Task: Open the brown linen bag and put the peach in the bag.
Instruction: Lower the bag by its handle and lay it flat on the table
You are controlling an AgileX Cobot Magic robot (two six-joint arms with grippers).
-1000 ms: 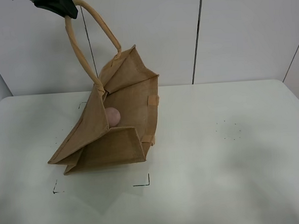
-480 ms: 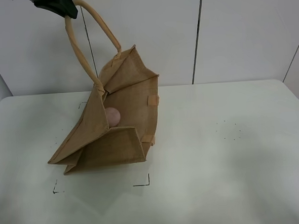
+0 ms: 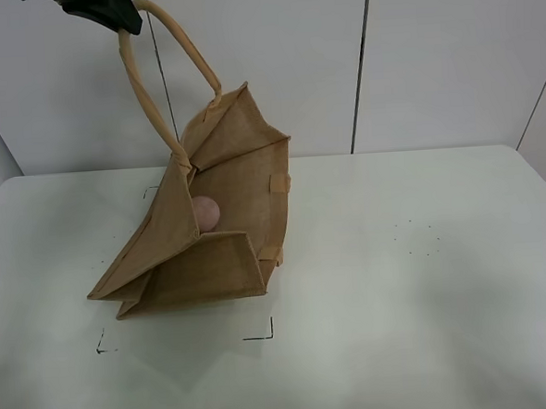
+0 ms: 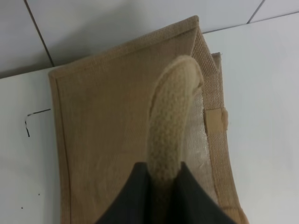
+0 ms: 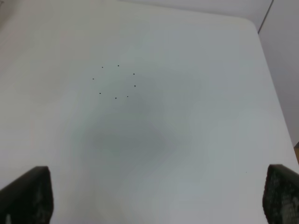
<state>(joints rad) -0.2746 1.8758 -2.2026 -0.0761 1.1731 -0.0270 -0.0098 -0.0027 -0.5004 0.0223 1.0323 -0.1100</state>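
Note:
The brown linen bag (image 3: 209,227) stands on the white table, left of centre, its mouth pulled open toward the camera. The pink peach (image 3: 205,212) lies inside the bag against its back wall. My left gripper (image 3: 113,10) is high at the top left, shut on one light-tan handle (image 3: 145,82) and holding it up. The left wrist view shows the dark fingers (image 4: 133,196) pinching that handle (image 4: 170,126) above the bag's panel (image 4: 103,135). My right gripper (image 5: 154,196) is open and empty over bare table; it does not show in the high view.
The white table (image 3: 418,298) carries black corner marks (image 3: 261,335) near the bag and a ring of small dots (image 3: 419,237) on its right half, also in the right wrist view (image 5: 114,81). A panelled wall (image 3: 431,56) stands behind the table.

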